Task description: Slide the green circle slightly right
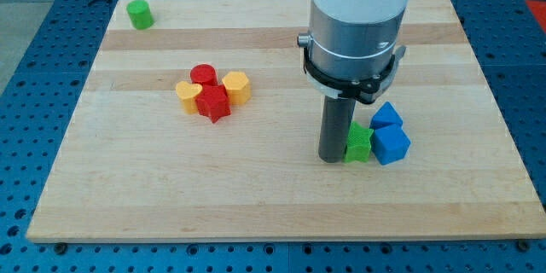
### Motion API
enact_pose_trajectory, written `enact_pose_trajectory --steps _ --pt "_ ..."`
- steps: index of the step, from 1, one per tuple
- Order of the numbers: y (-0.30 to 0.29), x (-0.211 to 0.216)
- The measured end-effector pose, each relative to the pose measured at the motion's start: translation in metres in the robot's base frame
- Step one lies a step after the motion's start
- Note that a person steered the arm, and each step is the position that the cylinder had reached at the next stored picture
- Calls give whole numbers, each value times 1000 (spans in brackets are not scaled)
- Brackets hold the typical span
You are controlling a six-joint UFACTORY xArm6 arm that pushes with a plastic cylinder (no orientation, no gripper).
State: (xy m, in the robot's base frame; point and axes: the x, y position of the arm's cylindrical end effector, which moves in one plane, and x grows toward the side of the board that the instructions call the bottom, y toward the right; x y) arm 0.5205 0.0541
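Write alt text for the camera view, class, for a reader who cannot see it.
My tip rests beside a green star and two blue blocks on a wooden board. The green circle sits far off at the view's top left; red and yellow blocks cluster mid-board.

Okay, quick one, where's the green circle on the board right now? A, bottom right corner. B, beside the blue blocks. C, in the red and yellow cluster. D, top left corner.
D: the green circle sits alone at the board's top left, far from my tip, which is down beside the green star.
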Motion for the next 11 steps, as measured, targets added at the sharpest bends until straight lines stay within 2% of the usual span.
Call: enact_pose_trajectory --steps 1,3,4,6,8,9,10,11 --pt "-30 -27" --pt "-23 -139" --pt "-47 -203" --pt "-201 -323" --pt "-234 -329" --pt "-276 -329" --pt "-358 -328" --pt "-359 -320"
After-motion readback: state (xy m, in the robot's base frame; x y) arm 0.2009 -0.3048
